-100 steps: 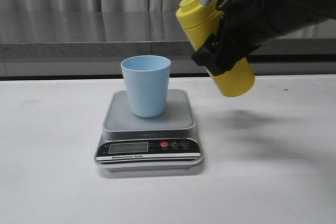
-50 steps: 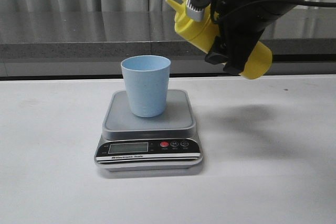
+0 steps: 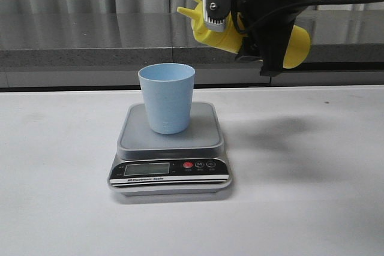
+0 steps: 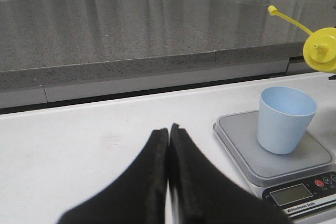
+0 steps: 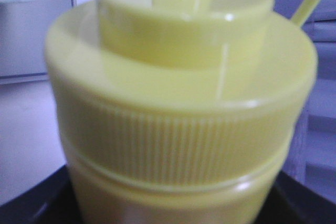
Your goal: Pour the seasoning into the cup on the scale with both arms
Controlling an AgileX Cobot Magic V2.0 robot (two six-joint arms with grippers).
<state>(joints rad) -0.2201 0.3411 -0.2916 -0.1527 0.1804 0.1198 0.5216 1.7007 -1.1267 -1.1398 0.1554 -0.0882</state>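
My right hand grips seasoning tilted near-horizontal, nozzle toward cup | cup upright on scale | my left hand closed, empty.

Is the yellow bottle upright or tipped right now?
Tipped. The yellow bottle lies nearly level in the right gripper, nozzle pointing left, above the cup.

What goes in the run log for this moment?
right tool: holds seasoning bottle tilted, nozzle toward cup | cup: on scale | left tool: shut, idle
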